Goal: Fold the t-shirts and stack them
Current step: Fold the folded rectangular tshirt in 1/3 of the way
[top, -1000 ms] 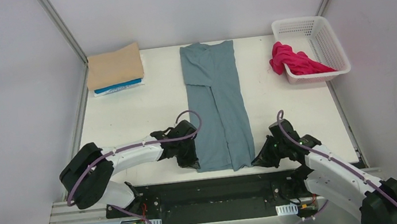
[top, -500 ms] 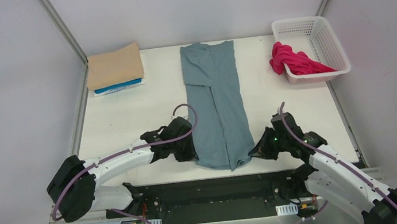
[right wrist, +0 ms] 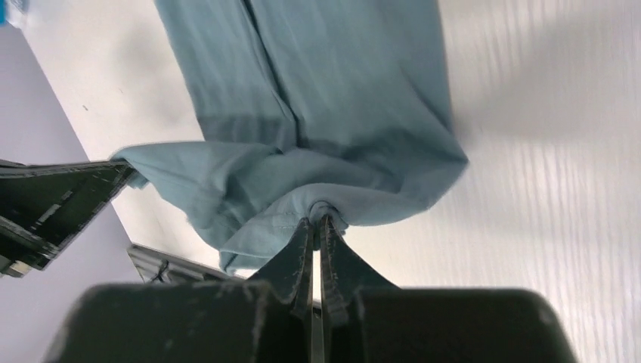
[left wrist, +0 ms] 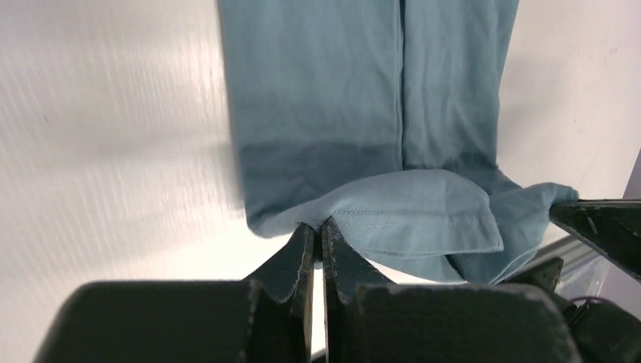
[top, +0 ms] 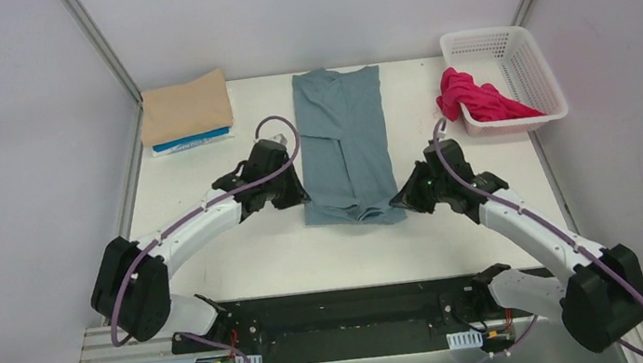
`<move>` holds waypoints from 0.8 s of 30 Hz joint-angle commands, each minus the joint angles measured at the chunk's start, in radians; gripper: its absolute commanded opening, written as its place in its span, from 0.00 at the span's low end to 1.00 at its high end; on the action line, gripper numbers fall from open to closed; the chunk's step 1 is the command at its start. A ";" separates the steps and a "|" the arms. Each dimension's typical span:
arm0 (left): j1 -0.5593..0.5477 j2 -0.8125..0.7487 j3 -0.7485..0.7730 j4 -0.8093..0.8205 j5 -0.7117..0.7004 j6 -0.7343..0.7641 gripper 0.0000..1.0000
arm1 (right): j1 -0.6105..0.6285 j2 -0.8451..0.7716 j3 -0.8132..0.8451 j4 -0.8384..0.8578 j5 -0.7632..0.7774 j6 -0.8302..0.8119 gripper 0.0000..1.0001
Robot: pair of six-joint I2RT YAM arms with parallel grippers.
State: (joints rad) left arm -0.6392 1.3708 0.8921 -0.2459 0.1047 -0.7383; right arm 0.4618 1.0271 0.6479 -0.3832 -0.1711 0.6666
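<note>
The dusty teal-blue t-shirt (top: 341, 132) lies as a long narrow strip down the middle of the table. Its near hem is lifted and folded back toward the far end. My left gripper (top: 299, 200) is shut on the hem's left corner (left wrist: 332, 215). My right gripper (top: 401, 199) is shut on the hem's right corner (right wrist: 321, 208). The tan t-shirt (top: 186, 108) lies folded at the far left on top of the bright blue t-shirt (top: 191, 142). The magenta-red t-shirt (top: 476, 97) hangs crumpled over the basket's near-left rim.
A white lattice basket (top: 509, 63) stands at the far right corner. Metal frame posts rise at the far left and far right corners. The black rail with the arm bases runs along the near edge.
Both grippers have lifted the teal shirt's near hem and carried it away from the near edge toward the middle of the table. The strip now looks shorter, doubled over itself.
</note>
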 commanded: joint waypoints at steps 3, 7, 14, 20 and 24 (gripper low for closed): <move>0.071 0.112 0.157 0.044 -0.003 0.085 0.00 | -0.057 0.169 0.175 0.182 0.077 -0.079 0.00; 0.117 0.199 0.251 0.054 0.016 0.100 0.00 | -0.093 0.250 0.253 0.215 0.116 -0.100 0.00; 0.198 0.345 0.381 0.053 0.079 0.113 0.00 | -0.153 0.415 0.375 0.282 0.052 -0.125 0.00; 0.237 0.419 0.451 0.053 0.114 0.134 0.00 | -0.185 0.523 0.447 0.304 -0.002 -0.136 0.00; 0.249 0.469 0.485 0.053 0.149 0.143 0.00 | -0.196 0.589 0.485 0.313 -0.026 -0.144 0.00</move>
State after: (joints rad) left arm -0.4034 1.8050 1.3155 -0.2070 0.2058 -0.6346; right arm 0.2794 1.5703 1.0622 -0.1173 -0.1593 0.5507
